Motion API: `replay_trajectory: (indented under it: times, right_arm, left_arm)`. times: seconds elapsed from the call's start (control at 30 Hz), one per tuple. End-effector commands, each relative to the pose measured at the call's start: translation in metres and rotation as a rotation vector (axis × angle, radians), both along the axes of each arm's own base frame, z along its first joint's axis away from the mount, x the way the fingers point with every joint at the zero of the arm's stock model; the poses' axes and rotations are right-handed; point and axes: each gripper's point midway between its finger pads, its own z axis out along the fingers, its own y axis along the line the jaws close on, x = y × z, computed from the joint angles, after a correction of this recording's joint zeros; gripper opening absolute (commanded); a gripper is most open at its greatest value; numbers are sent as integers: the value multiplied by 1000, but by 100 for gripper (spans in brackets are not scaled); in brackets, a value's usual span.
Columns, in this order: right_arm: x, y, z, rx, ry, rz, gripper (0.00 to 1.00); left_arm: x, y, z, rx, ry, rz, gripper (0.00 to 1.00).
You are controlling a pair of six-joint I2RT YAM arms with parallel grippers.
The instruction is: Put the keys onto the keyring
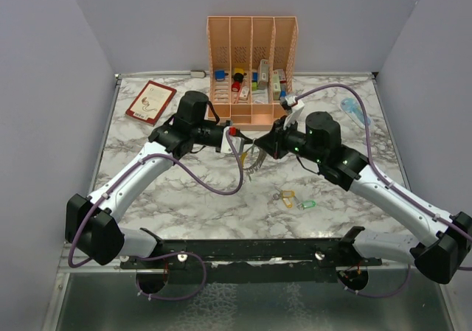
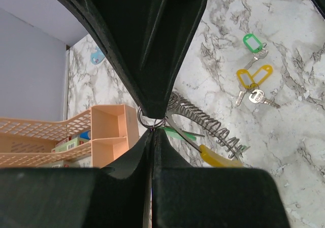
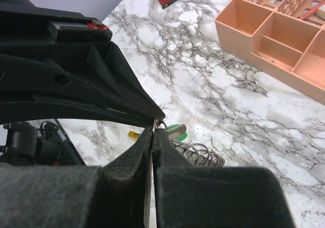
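L end effector & R end effector both closed tight on thin silver metal keyring; green/yellow-tagged small keys lie loose on marble surface.

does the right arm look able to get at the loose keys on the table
Probably, but not freely: the loose keys lie uncovered on the marble near it, yet the right gripper is shut on the keyring, so its fingers are taken.

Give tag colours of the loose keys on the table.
Green tag, yellow tags; clearest in left wrist view.
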Motion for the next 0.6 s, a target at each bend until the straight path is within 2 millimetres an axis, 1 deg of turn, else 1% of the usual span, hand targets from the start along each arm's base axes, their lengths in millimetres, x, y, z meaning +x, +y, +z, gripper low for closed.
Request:
replay_trajectory:
  times: [0.0, 0.17, 0.37, 0.47, 0.57]
  right_arm:
    - [9, -6, 26, 88, -64, -82, 2]
    - [13, -11, 28, 108, -61, -131, 1]
    - [16, -17, 27, 131, -62, -175, 1]
    - [17, -20, 25, 135, -58, -197, 1]
    - [18, -20, 28, 155, -68, -198, 1]
  left_arm:
    - [-16, -2, 8, -36, 17, -54, 0]
    - [-15, -4, 9, -42, 22, -56, 0]
    - [-10, -6, 14, -63, 39, -29, 0]
    - [-10, -8, 19, -75, 48, -28, 0]
    - [-11, -9, 18, -78, 63, -29, 0]
